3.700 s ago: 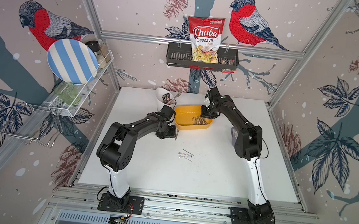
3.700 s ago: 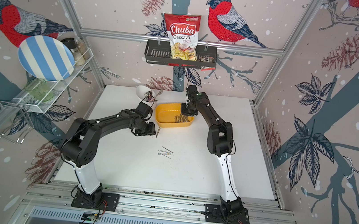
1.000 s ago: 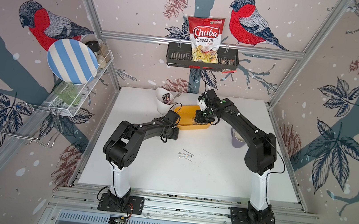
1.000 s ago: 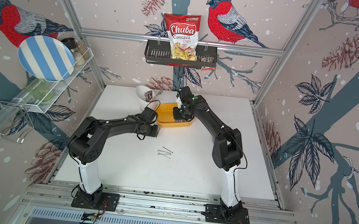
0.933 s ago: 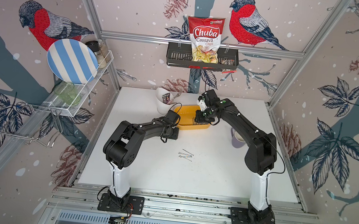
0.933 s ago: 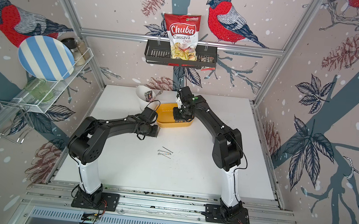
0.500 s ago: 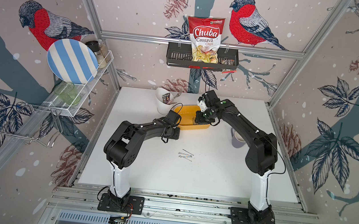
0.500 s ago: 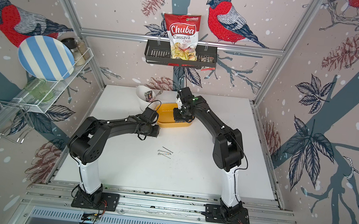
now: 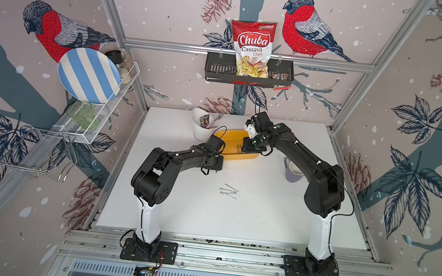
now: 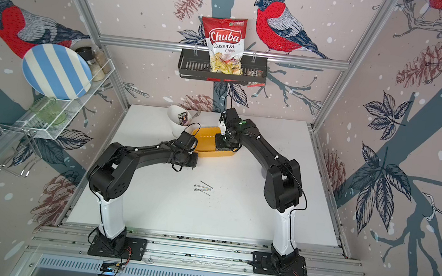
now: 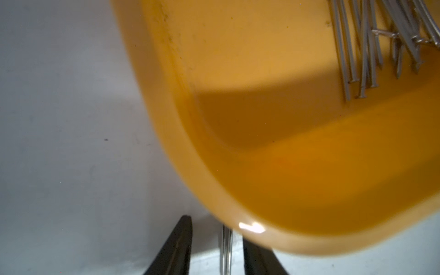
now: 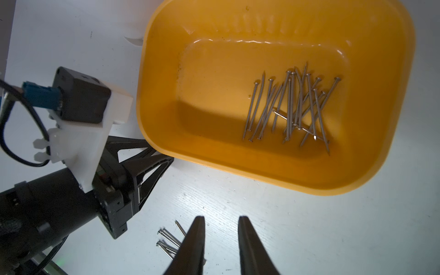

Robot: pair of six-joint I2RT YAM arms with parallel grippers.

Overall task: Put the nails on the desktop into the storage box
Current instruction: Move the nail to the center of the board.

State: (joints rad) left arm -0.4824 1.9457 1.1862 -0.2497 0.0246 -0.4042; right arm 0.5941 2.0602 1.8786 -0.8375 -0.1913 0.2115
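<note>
Just outside a corner of the shallow yellow plastic storage box [image 11: 297,166], already holding many thin grey metal nails [image 12: 289,107], the left gripper [image 11: 215,228] straddles two nails [image 11: 226,247] lying along its narrowly parted fingers [image 11: 178,250]. Contact is unclear, and their far ends are hidden behind the rim. The right gripper [image 12: 221,217] hovers part-open and empty; loose nails [image 9: 228,192] lie crosswise on the white desktop [image 9: 261,221], nearer the left arm.

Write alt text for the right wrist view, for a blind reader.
A yellow storage box holds a heap of nails toward one end. The right gripper hangs open and empty over the white desktop, a few loose nails lying near it, while the left gripper sits at the box's corner.
</note>
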